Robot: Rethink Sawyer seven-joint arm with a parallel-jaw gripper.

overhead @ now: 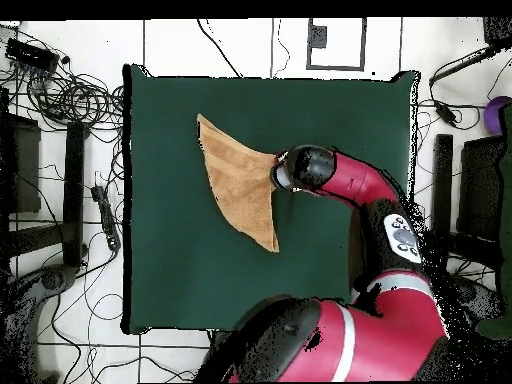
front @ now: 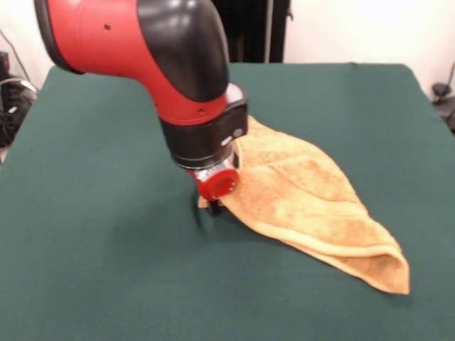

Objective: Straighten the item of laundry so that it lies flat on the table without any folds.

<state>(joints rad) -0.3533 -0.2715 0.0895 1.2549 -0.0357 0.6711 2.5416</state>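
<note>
Straightening a folded towel (front: 313, 206) at mid-bench (front: 106, 270), tool (front: 212, 206) low at one corner.
Judged mid-unfolding: tool set down at towel's pointed corner nearest the arm, state of closure not discernible behind the red wrist. Next move likely calling for drawing that corner outward, away from the doubled layers, to open the fold. Golden-tan terry, doubled into a rough triangle, upper layer overlapping lower along a rolled edge, far tip pointing away from the tool.

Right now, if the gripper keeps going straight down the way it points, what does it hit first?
Likely the towel: the gripper points down at its corner, already at or near the table. The fingers are hidden, so contact is unclear.
</note>
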